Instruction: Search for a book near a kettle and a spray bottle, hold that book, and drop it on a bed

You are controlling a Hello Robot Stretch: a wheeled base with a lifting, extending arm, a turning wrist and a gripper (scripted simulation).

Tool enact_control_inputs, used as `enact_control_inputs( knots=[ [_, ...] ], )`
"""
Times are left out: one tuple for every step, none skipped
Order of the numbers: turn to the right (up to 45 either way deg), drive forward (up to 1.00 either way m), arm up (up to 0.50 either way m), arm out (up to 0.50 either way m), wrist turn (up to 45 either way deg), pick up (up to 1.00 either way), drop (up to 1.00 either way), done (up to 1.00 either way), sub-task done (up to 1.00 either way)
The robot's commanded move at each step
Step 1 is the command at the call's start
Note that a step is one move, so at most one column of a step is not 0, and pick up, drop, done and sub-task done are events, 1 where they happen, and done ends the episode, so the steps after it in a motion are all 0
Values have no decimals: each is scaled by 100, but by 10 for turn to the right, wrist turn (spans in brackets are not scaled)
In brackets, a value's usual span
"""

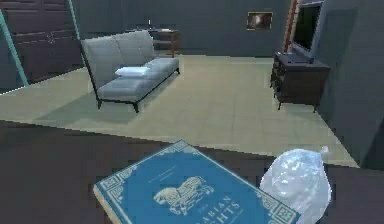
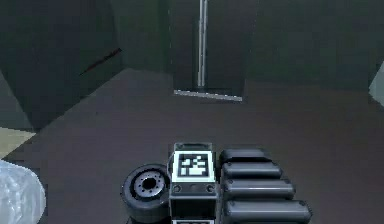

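Frontward of the gripper (image 2: pixel 148 190), beside the clear crumpled bag (image 2: pixel 18 195), the blue book (image 1: pixel 195 190) lies flat on the dark table (image 1: pixel 60 160); I cannot tell whether the gripper holds anything, so drive round to bring the book beside it

The book (image 1: pixel 190 190) is cut off at its near corner by the forward view's bottom edge. The clear crinkled object (image 1: pixel 297 183) just beside it on the worktop (image 1: pixel 60 160) is cut off by the same edge, and it is a plastic bag. The television (image 1: pixel 305 30) is cut off at the top edge. Items on the small table (image 1: pixel 165 38) behind the sofa (image 1: pixel 125 65) are too small to identify. The gripper (image 2: pixel 148 190) is cut off by the arm side view's bottom edge. Its fingers cannot be made out, so whether it holds anything cannot be told.
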Motion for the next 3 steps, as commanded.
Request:
enact_control_inputs(
  knots=[
    [0, 70, 0, 0, 0, 0, 0, 0, 0],
    [60, 0, 0, 0, 0, 0, 0, 0, 0],
    [0, 100, 0, 0, 0, 0, 0, 0, 0]
  ],
)
